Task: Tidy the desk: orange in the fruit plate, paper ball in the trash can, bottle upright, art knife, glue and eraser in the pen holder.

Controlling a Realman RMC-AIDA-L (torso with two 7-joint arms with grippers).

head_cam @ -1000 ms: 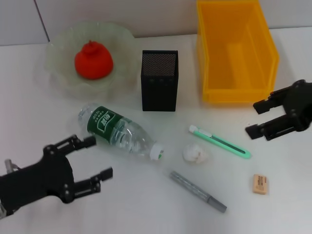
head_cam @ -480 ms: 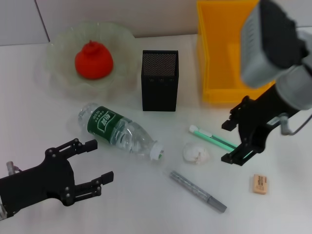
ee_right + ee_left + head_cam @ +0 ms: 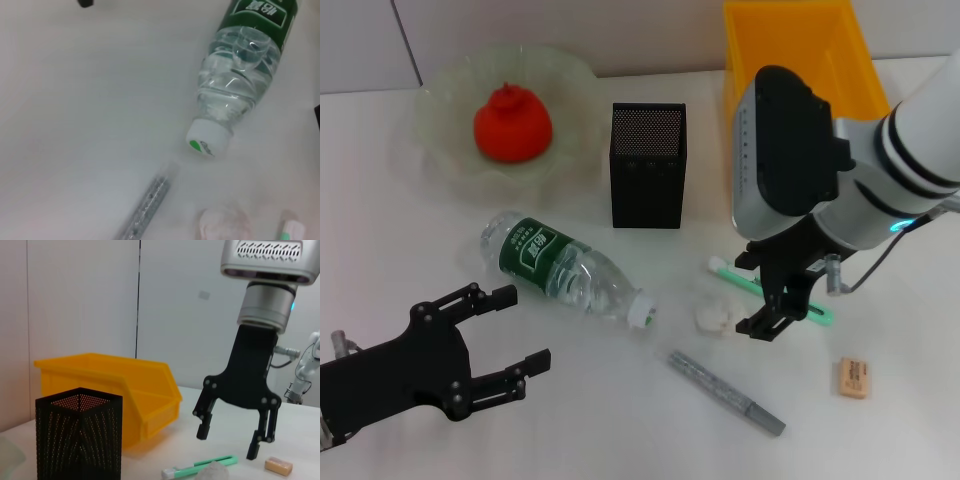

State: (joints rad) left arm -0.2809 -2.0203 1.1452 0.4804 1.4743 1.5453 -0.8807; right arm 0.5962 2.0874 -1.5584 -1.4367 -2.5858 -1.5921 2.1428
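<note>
The crumpled white paper ball (image 3: pixel 719 316) is lying on the smooth white desk (image 3: pixel 620 430), just beside the bottle cap and touching or nearly touching the mint-green art knife (image 3: pixel 772 288), a long flat plastic strip running diagonally. The right gripper (image 3: pixel 767 293) is hanging over the knife beside the ball, its black angular fingers (image 3: pixel 256 442) spread apart and grasping nothing, tips pointing down toward the desk. The clear ribbed bottle (image 3: pixel 564 268) is lying on its side with a green label and a white cap facing the ball. A slim grey glue stick (image 3: pixel 725 392), shaped like a pen, is resting diagonally nearer the robot, and a small tan rectangular eraser (image 3: pixel 854 377) is sitting to its right, well apart. Farther back, the black perforated-mesh pen holder (image 3: pixel 647 165) is standing upright, square in section, between a translucent scalloped plate (image 3: pixel 440 150) carrying the orange (image 3: pixel 512 123) and a glossy yellow plastic bin (image 3: pixel 800 100). The left gripper (image 3: pixel 492 343) is hovering low at the near left, its black fingers released and wide, close to the bottle's base but apart from it.
</note>
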